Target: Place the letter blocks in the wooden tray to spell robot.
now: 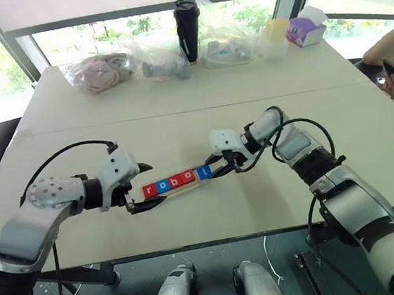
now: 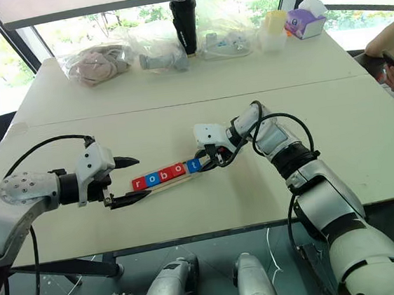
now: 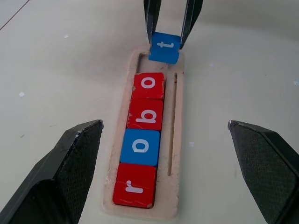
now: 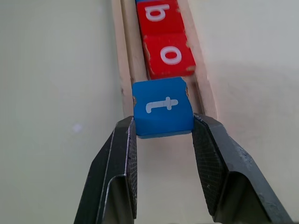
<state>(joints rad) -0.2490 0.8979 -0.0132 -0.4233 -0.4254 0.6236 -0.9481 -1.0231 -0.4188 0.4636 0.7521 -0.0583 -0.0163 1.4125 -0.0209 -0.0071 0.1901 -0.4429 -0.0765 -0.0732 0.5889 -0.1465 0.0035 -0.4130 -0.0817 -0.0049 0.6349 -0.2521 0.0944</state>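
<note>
1. Right gripper (image 4: 163, 123) is clamped on the blue t block (image 4: 162, 107), holding it over the empty end slot of the wooden tray (image 3: 180, 140), tilted and just beside the red o block (image 3: 149, 85).
2. Four letter blocks fill the tray: red r (image 3: 134, 185), blue o (image 3: 140, 146), red b (image 3: 145, 114), then that red o.
3. Left gripper (image 1: 145, 189) hangs with jaws spread wide at the tray's r end, holding nothing.
4. Tray lies mid-table (image 1: 179, 107), nearer the front edge; bags (image 1: 97, 71) and a black tumbler (image 1: 187, 29) line the far edge.
</note>
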